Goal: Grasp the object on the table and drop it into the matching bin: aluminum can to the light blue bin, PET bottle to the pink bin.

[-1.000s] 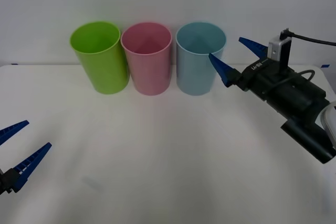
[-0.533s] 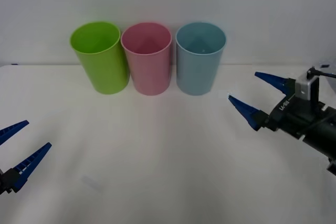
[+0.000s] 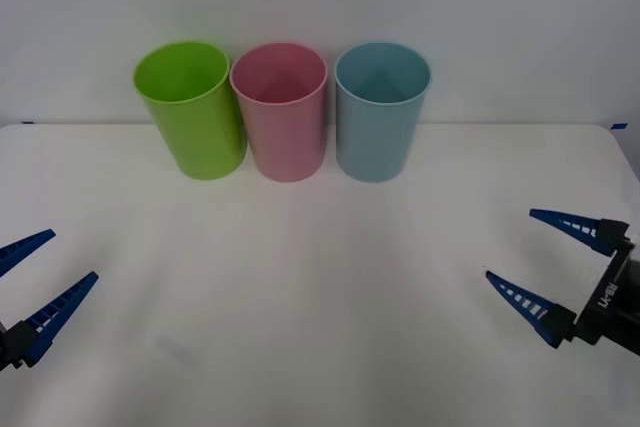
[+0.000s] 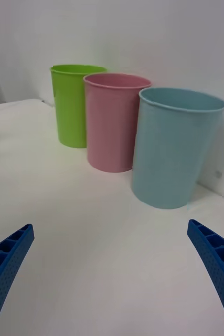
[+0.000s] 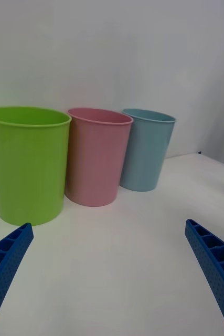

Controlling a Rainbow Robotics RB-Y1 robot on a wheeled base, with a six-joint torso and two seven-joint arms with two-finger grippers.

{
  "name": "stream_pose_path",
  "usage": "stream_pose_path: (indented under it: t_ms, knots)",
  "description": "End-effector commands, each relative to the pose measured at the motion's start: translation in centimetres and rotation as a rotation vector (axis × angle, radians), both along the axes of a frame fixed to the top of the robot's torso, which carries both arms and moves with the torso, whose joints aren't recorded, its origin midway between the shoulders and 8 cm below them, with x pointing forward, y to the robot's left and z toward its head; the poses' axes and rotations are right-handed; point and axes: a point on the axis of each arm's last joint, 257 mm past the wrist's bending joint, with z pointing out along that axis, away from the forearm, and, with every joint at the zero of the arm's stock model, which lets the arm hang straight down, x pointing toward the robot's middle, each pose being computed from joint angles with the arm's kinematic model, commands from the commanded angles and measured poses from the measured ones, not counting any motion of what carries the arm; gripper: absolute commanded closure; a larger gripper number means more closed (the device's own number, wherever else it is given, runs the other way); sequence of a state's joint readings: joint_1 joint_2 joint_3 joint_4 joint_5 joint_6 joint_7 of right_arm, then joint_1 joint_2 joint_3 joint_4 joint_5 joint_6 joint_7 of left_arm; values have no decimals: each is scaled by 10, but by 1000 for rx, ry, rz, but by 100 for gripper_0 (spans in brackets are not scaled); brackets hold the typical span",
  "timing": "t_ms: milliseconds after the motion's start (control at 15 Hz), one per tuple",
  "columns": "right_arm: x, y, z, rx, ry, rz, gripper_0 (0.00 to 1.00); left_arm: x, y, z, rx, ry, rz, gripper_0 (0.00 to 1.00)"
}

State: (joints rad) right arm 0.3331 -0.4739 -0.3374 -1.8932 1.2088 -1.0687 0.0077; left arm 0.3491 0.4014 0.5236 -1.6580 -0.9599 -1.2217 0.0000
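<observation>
The light blue bin [image 3: 378, 117] stands upright at the right end of a row at the back of the white table [image 3: 320, 297], and the pink bin [image 3: 285, 122] stands just to its left. The aluminum can is out of view. My right gripper [image 3: 510, 243] hovers over the table's front right, open and holding nothing, well in front of the light blue bin [image 4: 174, 157]. Over the front left corner my left gripper [image 3: 73, 254] is open too, with nothing in it. Both wrist views face the bins across bare tabletop, with the pink bin [image 5: 96, 157] in the middle.
A lime green bin [image 3: 195, 117] stands at the left end of the row, against the pink one. A plain white wall rises right behind the bins. The table's right edge [image 3: 625, 147] lies close to the right arm.
My right gripper has drawn back from beside the light blue bin's rim, down and toward the table's front right, staying open. The left arm has not moved.
</observation>
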Motion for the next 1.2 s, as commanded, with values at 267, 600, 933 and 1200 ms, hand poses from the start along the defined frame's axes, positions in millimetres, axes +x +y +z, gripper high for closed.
stream_pose_path:
  t_ms: [267, 600, 933, 1200]
  knots:
    - [-46, -31, -19, 28, 69, -40, 0, 0, 0, 0, 0, 0, 0, 0]
    - [-59, -51, -28, 11, 88, -94, 0, 0, 0, 0, 0, 0, 0, 0]
    - [-70, -54, -38, 7, 117, -104, 0, 0, 0, 0, 0, 0, 0, 0]
    - [-71, -54, -40, 1, 123, -105, 0, 0, 0, 0, 0, 0, 0, 0]
